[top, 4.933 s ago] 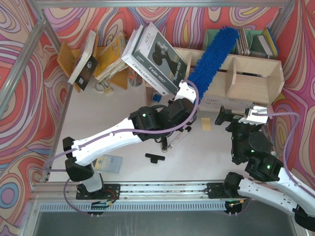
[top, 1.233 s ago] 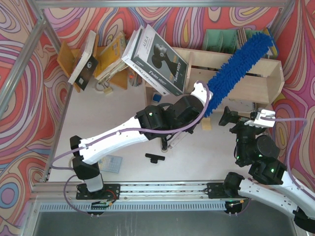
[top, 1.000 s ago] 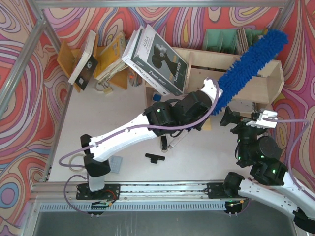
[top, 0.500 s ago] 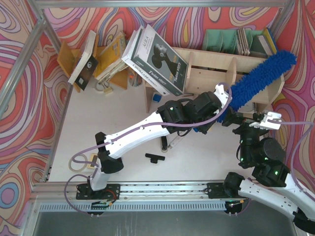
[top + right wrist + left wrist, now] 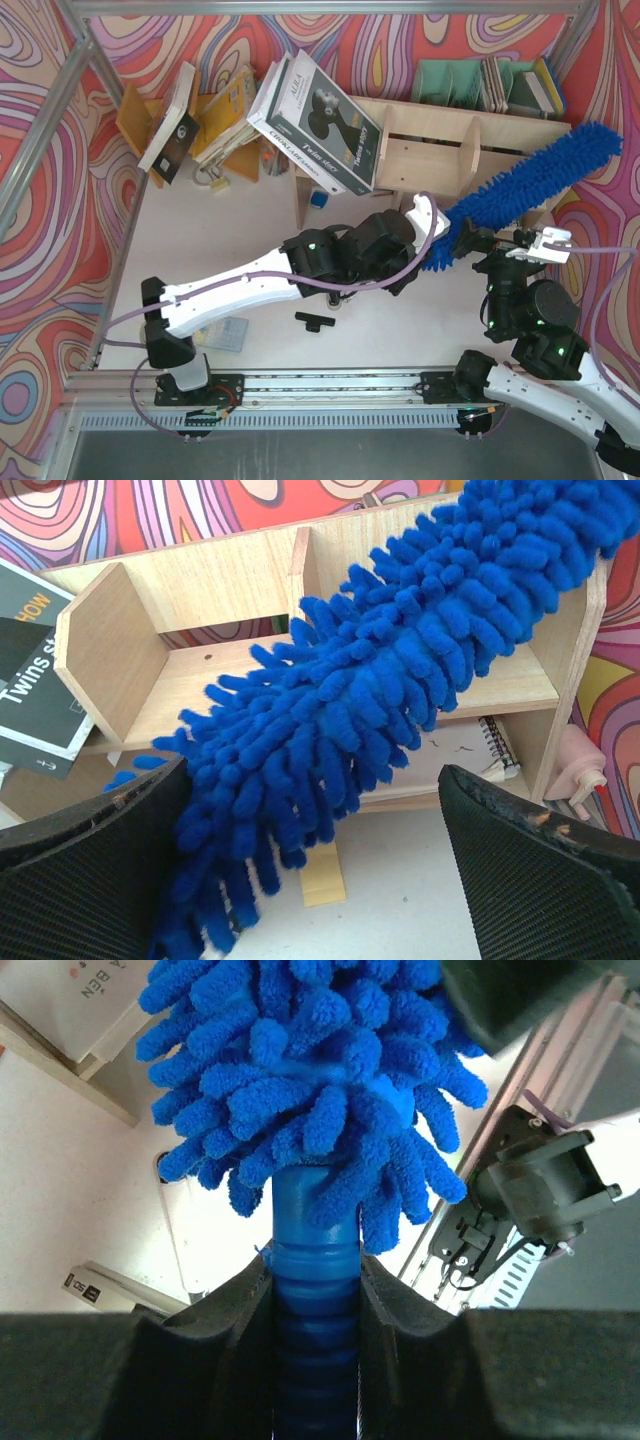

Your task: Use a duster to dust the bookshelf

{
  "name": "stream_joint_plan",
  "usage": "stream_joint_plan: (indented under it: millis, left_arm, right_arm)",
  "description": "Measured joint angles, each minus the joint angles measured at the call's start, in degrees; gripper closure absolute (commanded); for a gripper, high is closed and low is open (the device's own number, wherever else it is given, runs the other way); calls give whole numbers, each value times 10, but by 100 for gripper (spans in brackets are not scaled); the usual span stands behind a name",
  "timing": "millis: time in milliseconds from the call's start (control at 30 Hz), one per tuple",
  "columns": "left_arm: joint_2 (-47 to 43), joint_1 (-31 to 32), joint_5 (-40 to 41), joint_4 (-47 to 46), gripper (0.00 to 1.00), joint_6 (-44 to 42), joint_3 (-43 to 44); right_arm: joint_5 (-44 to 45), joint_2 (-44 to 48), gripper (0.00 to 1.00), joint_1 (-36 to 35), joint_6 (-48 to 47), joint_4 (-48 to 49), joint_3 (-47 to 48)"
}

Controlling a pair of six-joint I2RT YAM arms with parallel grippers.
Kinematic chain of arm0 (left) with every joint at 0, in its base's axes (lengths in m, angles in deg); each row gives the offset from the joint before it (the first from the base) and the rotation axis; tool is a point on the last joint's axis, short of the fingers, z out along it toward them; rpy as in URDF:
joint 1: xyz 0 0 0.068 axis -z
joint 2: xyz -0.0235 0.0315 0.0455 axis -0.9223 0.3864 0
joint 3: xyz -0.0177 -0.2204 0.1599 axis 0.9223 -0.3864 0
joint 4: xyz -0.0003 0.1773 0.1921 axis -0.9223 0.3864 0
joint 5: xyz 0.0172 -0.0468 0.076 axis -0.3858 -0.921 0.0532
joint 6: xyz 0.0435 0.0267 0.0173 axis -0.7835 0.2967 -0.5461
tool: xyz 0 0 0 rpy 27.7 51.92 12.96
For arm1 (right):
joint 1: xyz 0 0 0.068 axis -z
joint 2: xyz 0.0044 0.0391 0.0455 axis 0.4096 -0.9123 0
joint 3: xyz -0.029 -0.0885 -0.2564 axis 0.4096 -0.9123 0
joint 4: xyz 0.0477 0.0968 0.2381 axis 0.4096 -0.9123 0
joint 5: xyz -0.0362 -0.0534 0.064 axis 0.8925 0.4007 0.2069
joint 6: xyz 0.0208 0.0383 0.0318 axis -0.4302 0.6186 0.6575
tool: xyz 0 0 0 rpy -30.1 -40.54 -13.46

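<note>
From above, the left gripper (image 5: 432,222) holds the duster (image 5: 530,182) slanted across the right end of the bookshelf (image 5: 420,118); left wrist: its jaws are clamped on the duster's blue handle; right wrist: the right gripper (image 5: 312,780) gapes wide and empty, the duster crossing before the shelf compartments.

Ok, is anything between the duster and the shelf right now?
Nothing visible. The duster, clamped by its handle in the left gripper, lies across the right end of the shelf, with boards and a spiral notebook in the shelf behind the fluff. The right gripper sits open on the near side by the duster's base, not between them.
</note>
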Motion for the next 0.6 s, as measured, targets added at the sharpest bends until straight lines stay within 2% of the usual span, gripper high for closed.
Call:
stream_joint_plan:
  millis: [100,300,600]
  left_arm:
    - [-31,6,0,-22,100,-3,-35]
    - [-37,7,41,-28,100,-6,-40]
    - [29,-18,92,7,100,-8,66]
  right_arm:
    - [0,0,1,0,0,1,0]
    - [-3,0,1,0,3,5,0]
    - [-1,0,1,0,9,11,0]
